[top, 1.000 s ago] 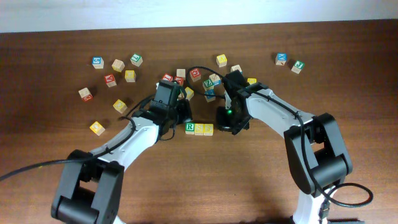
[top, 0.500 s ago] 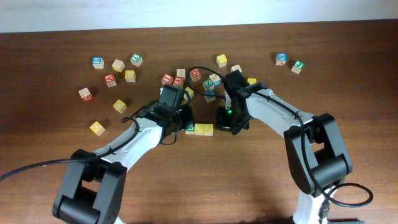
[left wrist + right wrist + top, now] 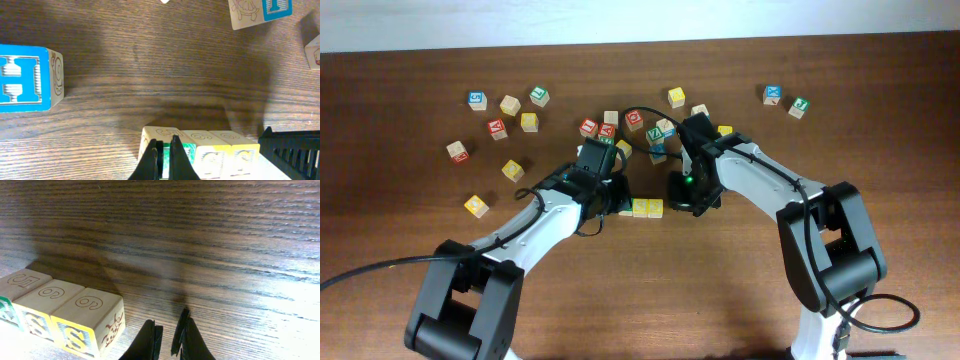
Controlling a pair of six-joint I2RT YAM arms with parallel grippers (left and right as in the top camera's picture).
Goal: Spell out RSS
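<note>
Three cubes stand touching in a row: the R cube (image 3: 627,210) with its green letter, then two yellow S cubes (image 3: 641,207) (image 3: 655,207). My left gripper (image 3: 617,197) is shut and empty, its tips right over the R cube (image 3: 162,134), partly hiding it from above. In the left wrist view the S cubes (image 3: 200,150) (image 3: 240,152) lie to the right of my left gripper (image 3: 163,160). My right gripper (image 3: 682,198) is shut and empty, just right of the row. In the right wrist view it (image 3: 167,337) hovers beside the end S cube (image 3: 90,317); the other S cube (image 3: 47,297) is further left.
Many loose letter cubes lie behind the row, among them a red one (image 3: 590,127) and a yellow one (image 3: 677,96). More are at the far left (image 3: 477,100) and far right (image 3: 773,95). A blue H cube (image 3: 22,77) lies behind and left of the row.
My left gripper has moved back toward me over the R cube, now partly covering it from above. The right arm and the cubes have not moved.
</note>
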